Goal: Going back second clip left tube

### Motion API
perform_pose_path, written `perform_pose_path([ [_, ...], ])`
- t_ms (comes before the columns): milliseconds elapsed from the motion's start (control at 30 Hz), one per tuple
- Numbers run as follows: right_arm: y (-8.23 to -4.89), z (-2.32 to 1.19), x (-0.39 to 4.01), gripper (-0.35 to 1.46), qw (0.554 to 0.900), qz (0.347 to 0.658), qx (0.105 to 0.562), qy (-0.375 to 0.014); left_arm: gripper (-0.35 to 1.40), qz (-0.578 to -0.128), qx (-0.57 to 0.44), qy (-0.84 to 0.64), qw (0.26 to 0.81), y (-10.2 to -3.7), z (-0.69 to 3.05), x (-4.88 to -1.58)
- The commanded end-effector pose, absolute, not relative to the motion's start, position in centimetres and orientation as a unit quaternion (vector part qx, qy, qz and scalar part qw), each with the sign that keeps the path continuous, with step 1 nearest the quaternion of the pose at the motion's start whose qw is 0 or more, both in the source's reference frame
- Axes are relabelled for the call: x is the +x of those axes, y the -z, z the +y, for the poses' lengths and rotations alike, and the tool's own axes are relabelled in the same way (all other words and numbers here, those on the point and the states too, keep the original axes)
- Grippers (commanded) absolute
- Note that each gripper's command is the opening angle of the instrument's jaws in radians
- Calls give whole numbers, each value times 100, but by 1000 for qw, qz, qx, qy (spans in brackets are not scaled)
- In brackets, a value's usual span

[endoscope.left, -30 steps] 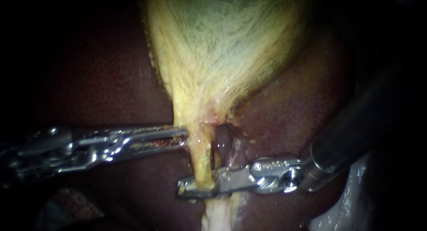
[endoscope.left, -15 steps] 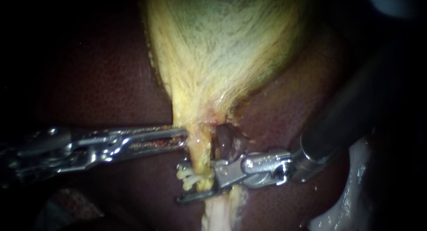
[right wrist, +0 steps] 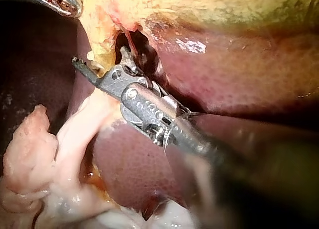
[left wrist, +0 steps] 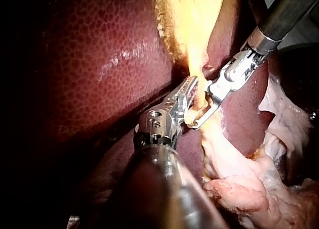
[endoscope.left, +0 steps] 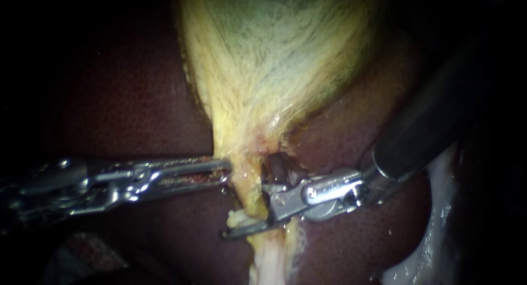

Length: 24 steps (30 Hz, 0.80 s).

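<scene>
Right instrument (endoscope.left: 245, 216) is sitting with its jaws gaping wide, gripping nothing. The left tube (endoscope.left: 250, 200) is running between them, with a pale clip (endoscope.left: 237, 218) on it just inside the lower jaw. Left instrument (endoscope.left: 224, 171) is pinching the gallbladder (endoscope.left: 274, 60) neck, jaws clamped on it.

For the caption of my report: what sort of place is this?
Probably a surgical bench, seen by endoscope: the left instrument and right instrument work at a tube below the gallbladder, on the liver.
</scene>
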State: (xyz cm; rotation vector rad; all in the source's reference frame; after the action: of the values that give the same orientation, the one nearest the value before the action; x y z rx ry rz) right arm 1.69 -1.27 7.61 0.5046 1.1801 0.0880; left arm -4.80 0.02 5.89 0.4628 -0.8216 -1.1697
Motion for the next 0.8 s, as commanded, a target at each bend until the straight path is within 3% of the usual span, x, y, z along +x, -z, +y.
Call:
perform_pose_path([
  [33,-760,-127,165,60,800,551,234,-41,-1,-373,211,531,731,-589,2,-479],
  [400,-741,-122,105,60,800,552,231,-44,-1,-374,210,531,731,-594,3,-476],
  [800,-704,-84,51,60,804,559,202,-29,-1,-374,209,530,732,-598,2,-475],
])
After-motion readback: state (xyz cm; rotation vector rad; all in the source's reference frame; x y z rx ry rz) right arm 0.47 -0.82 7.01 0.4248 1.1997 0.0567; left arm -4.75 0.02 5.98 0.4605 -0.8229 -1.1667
